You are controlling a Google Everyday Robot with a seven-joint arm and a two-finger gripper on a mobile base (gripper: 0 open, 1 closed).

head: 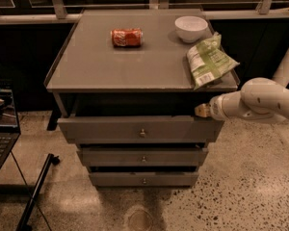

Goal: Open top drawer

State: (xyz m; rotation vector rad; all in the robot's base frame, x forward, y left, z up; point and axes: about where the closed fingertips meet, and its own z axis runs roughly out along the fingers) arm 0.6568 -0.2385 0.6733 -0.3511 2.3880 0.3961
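The top drawer [111, 129] is the widest grey front of three, with a small round metal knob [142, 133] at its centre. It stands pulled out a little from the grey cabinet [115, 66], with a dark gap above its front. My gripper [200, 111] comes in from the right on a white arm [260, 100]. Its tip is at the drawer's upper right corner, at the gap under the cabinet top.
On the cabinet top lie a red can [126, 37] on its side, a white bowl [190, 28] and a green snack bag [208, 61] that overhangs the right edge above my gripper. Two narrower drawers [142, 158] sit below. A laptop [2, 124] is at the left.
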